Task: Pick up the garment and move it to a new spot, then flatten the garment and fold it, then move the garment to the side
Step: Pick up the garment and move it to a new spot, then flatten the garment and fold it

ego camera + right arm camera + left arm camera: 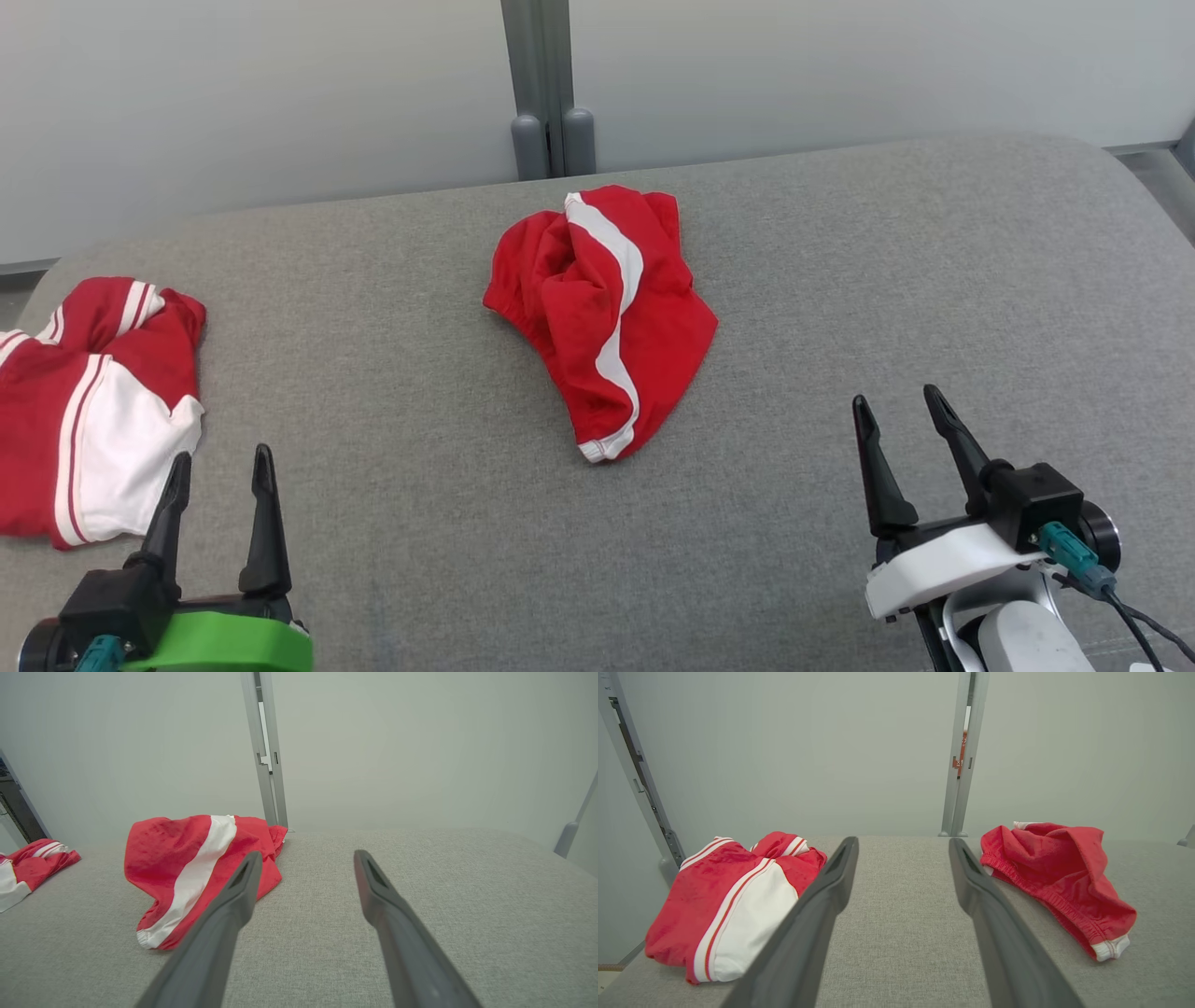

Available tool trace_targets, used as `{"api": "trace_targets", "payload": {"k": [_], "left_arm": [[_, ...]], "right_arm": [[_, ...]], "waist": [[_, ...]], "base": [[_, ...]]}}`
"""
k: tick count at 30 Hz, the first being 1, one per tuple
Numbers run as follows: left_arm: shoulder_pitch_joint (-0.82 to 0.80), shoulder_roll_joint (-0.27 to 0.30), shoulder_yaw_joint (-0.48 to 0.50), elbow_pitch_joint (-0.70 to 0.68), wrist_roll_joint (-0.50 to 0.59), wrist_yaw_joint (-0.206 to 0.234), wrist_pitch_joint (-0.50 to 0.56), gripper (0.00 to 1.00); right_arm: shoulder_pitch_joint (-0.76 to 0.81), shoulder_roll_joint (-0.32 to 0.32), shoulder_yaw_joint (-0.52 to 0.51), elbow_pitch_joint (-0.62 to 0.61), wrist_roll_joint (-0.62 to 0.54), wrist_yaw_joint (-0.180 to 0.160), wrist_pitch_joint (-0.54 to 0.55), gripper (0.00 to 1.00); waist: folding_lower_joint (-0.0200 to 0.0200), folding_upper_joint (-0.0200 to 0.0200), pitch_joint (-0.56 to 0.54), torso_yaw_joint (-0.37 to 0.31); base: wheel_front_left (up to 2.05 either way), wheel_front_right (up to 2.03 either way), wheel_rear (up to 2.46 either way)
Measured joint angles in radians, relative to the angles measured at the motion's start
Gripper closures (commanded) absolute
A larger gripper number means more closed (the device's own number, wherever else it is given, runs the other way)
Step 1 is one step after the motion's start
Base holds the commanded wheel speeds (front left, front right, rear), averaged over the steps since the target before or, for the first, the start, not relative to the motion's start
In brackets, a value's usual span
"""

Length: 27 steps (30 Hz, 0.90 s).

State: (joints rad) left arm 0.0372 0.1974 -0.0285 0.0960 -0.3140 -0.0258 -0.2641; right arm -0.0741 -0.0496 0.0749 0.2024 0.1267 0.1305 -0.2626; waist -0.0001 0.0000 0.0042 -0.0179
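Crumpled red shorts with a white side stripe [602, 313] lie in the middle of the grey padded surface [420, 485]; they also show at the right of the left wrist view [1057, 877] and at the left of the right wrist view [196, 868]. My left gripper [222, 459] stands open at the lower left, well short of the shorts, with nothing between its fingers [822, 905]. At the lower right my right gripper [896, 399] is open too, its fingers [233, 900] empty and apart from the cloth.
A second red and white garment [89, 411] lies bunched at the surface's left edge, just beyond my left gripper, seen also as a heap [733, 896] and a small patch [28, 868]. A pale wall with a grey post [546, 89] stands behind the surface.
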Motion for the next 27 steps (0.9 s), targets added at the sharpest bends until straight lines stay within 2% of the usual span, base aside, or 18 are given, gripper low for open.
{"api": "trace_targets", "payload": {"k": [9,27], "left_arm": [[0.022,-0.030,0.008,0.019,0.021,-0.044,0.000,0.00],[0.022,-0.059,0.040,0.047,0.060,-0.072,0.000,0.00]], "right_arm": [[0.017,-0.004,0.007,-0.002,0.000,0.000,0.000,0.00],[0.026,-0.003,0.006,0.004,0.002,0.000,0.000,0.00]], "waist": [[0.0000,0.0000,-0.013,0.020],[0.0000,0.0000,-0.015,0.026]], "base": [[0.00,0.00,0.00],[0.00,0.00,0.00]]}}
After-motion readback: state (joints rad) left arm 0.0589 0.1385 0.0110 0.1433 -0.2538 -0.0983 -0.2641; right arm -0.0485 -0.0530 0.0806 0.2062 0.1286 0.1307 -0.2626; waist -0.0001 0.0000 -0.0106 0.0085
